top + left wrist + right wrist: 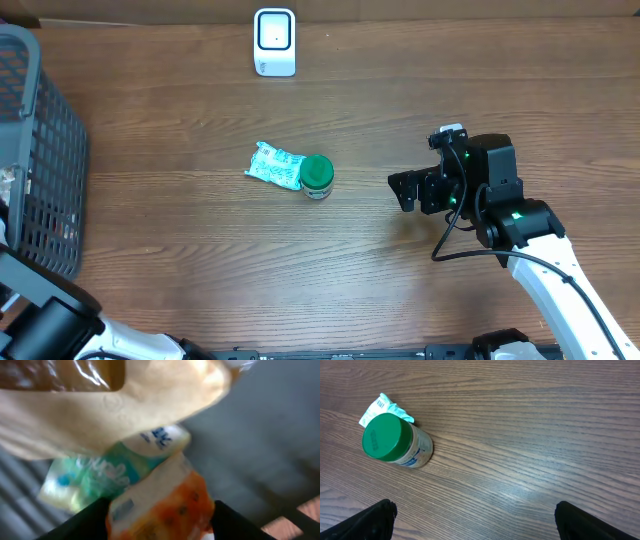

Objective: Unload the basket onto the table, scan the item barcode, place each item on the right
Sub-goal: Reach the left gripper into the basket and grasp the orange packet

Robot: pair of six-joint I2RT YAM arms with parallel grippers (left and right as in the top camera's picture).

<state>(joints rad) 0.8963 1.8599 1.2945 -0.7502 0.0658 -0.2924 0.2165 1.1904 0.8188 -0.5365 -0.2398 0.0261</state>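
In the basket (tabletop's left edge) lie packs; the left gripper is around an orange pack, grip unclear; right gripper wide, empty.

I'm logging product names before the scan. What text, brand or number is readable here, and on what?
Nothing reads clearly.
Jar label: blue print, too small.
Table packet: print too small.
Basket packet: blue lettering, blurred.
Orange packet: markings blurred.
Scanner: no text visible.
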